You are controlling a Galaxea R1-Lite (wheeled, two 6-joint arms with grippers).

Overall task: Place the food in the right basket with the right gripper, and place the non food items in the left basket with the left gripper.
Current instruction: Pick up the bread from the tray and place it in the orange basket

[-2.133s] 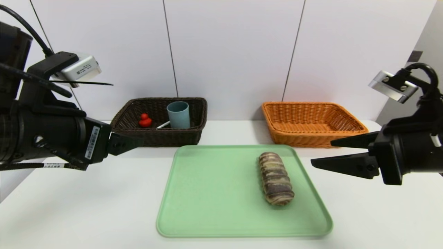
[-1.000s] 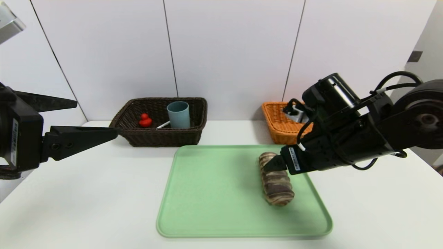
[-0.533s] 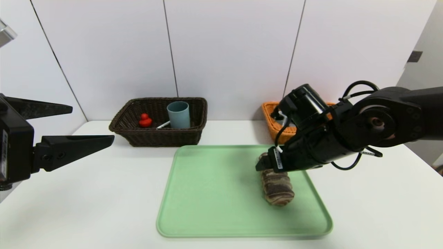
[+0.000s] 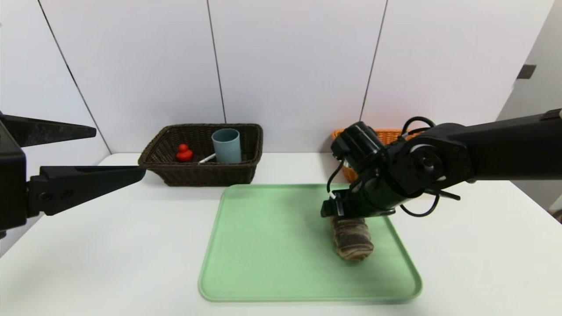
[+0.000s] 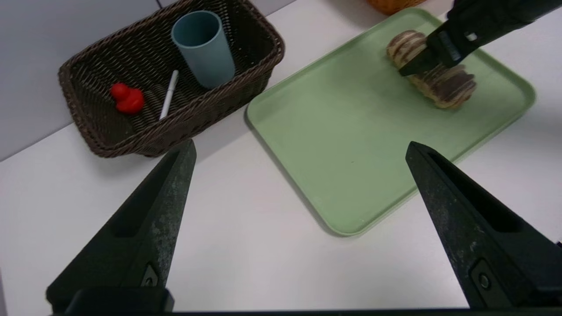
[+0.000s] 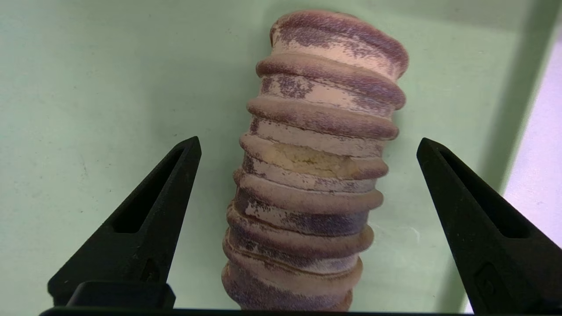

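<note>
A ridged, brown-and-cream striped bread roll [image 4: 352,239] lies on the right half of the pale green plastic tray [image 4: 272,245] on the white bench [image 4: 109,245]. The right end effector [image 6: 307,149] hangs just over the roll's far end, fingers spread wide on either side, not touching it. The left end effector [image 5: 298,153] is parked high at the left, fingers apart. The dark brown wicker basket [image 4: 193,173] holds a blue-grey cup [image 4: 226,145].
</note>
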